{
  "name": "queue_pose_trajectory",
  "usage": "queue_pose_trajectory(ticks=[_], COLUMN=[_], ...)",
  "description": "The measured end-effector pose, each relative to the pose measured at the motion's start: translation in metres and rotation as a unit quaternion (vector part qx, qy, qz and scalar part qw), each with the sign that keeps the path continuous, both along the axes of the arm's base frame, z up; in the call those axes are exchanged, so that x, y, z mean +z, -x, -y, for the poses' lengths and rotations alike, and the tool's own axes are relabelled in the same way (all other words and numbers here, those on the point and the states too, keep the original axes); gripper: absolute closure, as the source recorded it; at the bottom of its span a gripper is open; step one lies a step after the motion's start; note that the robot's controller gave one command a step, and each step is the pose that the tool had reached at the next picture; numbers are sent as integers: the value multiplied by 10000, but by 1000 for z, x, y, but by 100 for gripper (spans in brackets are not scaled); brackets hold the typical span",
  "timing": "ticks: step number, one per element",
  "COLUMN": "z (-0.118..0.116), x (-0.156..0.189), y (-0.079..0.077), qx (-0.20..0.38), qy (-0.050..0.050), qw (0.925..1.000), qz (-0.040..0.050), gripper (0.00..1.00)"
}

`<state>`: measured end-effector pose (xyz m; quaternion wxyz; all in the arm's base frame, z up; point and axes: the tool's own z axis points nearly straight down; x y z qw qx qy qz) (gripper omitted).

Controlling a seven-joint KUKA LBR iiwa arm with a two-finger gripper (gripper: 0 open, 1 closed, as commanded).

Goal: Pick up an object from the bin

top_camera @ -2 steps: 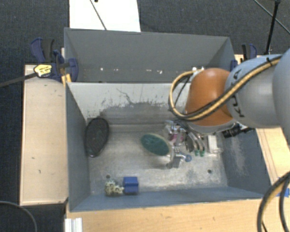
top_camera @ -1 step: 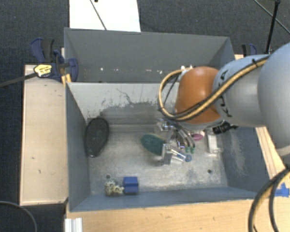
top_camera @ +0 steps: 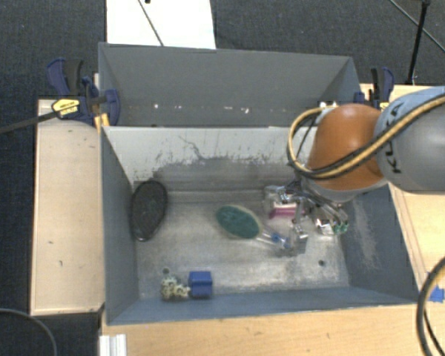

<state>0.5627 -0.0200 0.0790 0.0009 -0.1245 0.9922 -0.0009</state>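
Observation:
My gripper (top_camera: 295, 237) is low in the right half of the bin, under the arm's orange cover. Its metal fingers point down and to the left, close to the floor. A small clear and blue item (top_camera: 273, 239) lies on the floor right at the fingertips. A pink thing (top_camera: 283, 211) shows just behind the gripper body, touching or very near it. A teal oval pad (top_camera: 237, 222) lies a short way left of the fingers, apart from them. Whether anything sits between the fingers is hidden.
A dark grey oval stone-like object (top_camera: 147, 209) leans at the left wall. A blue block (top_camera: 200, 284) and a small pale crumpled piece (top_camera: 173, 288) lie near the front left corner. The arm and its cables cover the bin's right side.

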Motion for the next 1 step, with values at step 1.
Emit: queue_pose_trajectory(ticks=[1], z=[-3], x=[0], y=[0], qx=[0], qy=[-14], qw=[10000], qz=[-4], gripper=[100])
